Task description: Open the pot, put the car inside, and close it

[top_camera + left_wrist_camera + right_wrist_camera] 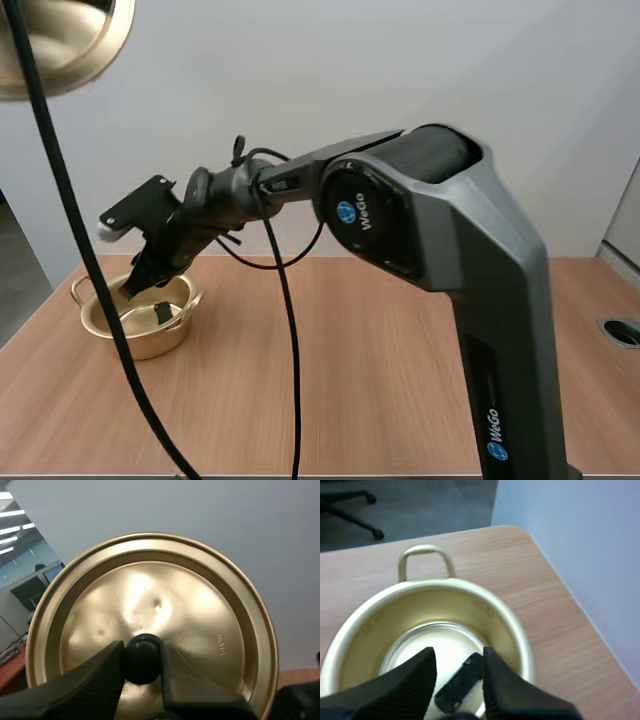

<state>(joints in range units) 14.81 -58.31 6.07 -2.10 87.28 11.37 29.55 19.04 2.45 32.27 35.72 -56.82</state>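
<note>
Car (459, 682) lies low in the open pot (515, 630), nr the table's (380, 380) far-left corner. Right gripper (459, 655) jaws stand apart either side of it, seemingly let go. Left gripper (141, 645) jaws clamp the lid's (200, 605) knob (141, 662), held high. Next: lift right arm (420, 230) straight up clear of rim, then lower lid level & centred. Arm reads "WeGo"; lid stamp illegible

Table: light wood-grain top (380, 380), with a rounded corner beyond the pot in the right wrist view.
Pot: golden and lidless (140, 318), standing upright on the table at about 9 o'clock, near the edge, with a loop handle on each side.
Cable port: a round grey-rimmed opening (622, 330) set in the top at 3 o'clock, well apart from the pot.
</note>
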